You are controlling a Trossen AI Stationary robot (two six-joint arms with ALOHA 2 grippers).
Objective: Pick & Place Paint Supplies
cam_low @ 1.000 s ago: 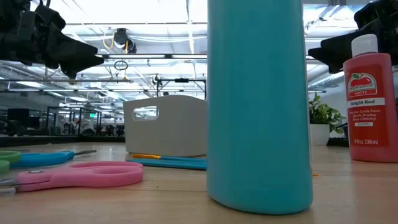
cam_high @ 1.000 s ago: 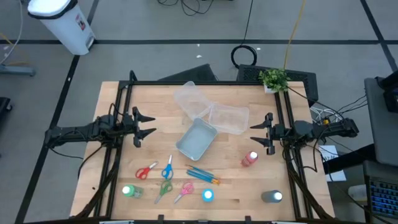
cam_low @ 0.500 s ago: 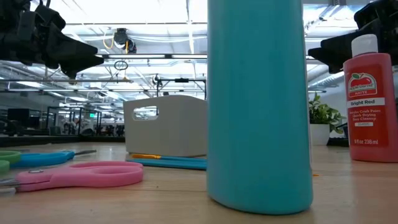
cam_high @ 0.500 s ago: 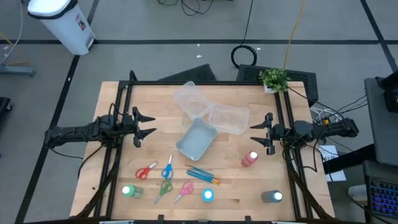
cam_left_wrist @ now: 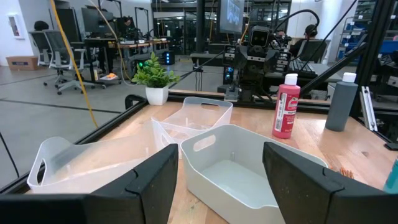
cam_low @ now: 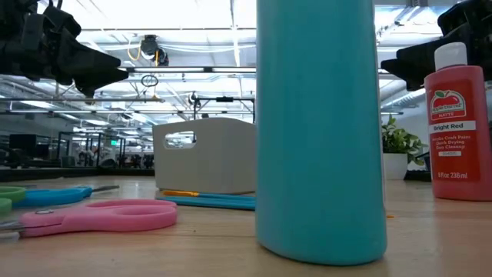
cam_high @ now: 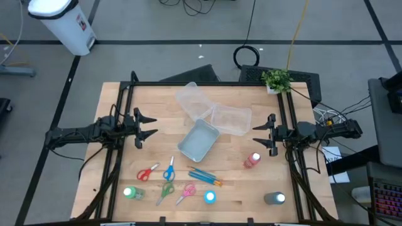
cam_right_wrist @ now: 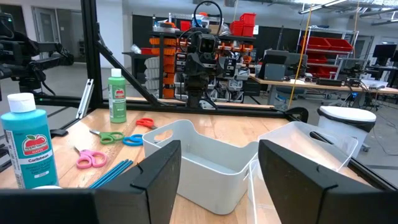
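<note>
Left hand [cam_high: 146,126] and right hand [cam_high: 259,135] hover open, facing inward

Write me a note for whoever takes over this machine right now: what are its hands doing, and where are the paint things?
Left hand and right hand: both open, empty, above the table's sides.
On the wood, unsorted: red bottle, green bottle, light blue bottle, grey bottle, four scissors, brushes.
Three tubs mid-table, holding no supplies.
Done: nothing. Left: everything.
</note>
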